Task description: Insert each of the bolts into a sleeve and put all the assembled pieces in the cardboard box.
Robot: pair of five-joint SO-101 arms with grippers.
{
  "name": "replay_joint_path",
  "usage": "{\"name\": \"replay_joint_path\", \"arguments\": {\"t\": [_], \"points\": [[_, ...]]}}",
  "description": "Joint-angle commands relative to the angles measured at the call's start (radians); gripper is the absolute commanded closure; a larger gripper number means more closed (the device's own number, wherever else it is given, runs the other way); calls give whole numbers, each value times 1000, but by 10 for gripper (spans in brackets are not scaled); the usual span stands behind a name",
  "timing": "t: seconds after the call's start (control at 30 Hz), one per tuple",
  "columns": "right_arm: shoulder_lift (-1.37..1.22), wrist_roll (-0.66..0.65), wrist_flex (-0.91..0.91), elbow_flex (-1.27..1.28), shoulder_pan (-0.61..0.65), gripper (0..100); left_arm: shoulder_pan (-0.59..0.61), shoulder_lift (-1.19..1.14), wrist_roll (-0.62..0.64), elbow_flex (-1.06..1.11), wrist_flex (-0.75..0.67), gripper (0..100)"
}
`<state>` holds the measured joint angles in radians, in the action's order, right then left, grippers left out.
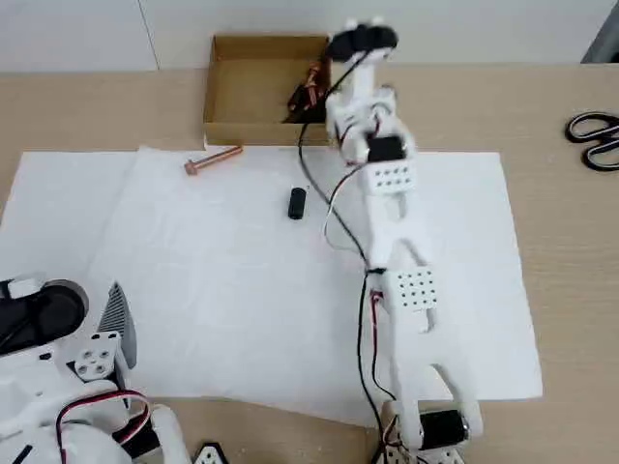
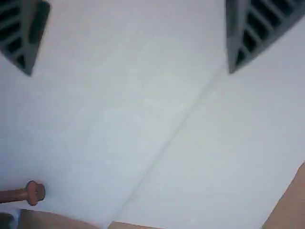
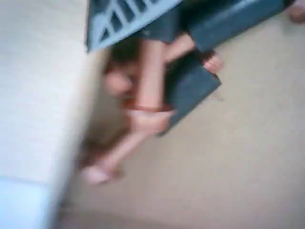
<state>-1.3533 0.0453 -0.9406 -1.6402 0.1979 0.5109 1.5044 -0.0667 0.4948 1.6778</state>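
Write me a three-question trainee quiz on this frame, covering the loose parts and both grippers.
1. Fill in: the left gripper hangs ___ above the white paper.
2. True or false: the loose bolt lies inside the cardboard box.
3. Where is the right gripper? A) resting on the white paper B) down in the cardboard box C) closed on the loose bolt

Key: 1 open; 2 false, it lies on the white paper just outside the box; 3 B.
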Motion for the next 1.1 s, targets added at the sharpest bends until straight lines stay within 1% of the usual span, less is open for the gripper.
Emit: {"name": "replay_joint_path", "arguments": {"t": [0.0,0.1,0.27,0.3,0.4,0.53,0.8,0.93,1.07], "points": [[197,-9,-239,-41,-21,702,3,-5,-6,-2,-25,754],[252,-9,-418,-41,-25,702,3,-5,-3,5,-26,754],[317,-9,-707,-41,-35,702,3,2,0,85,-80,754],[318,-9,-739,-41,-38,702,3,2,0,101,-86,754],[311,-5,-743,-41,-82,702,3,2,2,140,-97,754],[306,-5,-743,-41,-125,702,3,3,54,173,-103,754],[308,-9,-748,-40,-127,703,-2,3,61,194,-104,754],[305,-9,-751,-38,-130,703,-3,3,63,231,-127,754],[314,-11,-750,57,-137,703,0,3,63,237,-130,754]]}}
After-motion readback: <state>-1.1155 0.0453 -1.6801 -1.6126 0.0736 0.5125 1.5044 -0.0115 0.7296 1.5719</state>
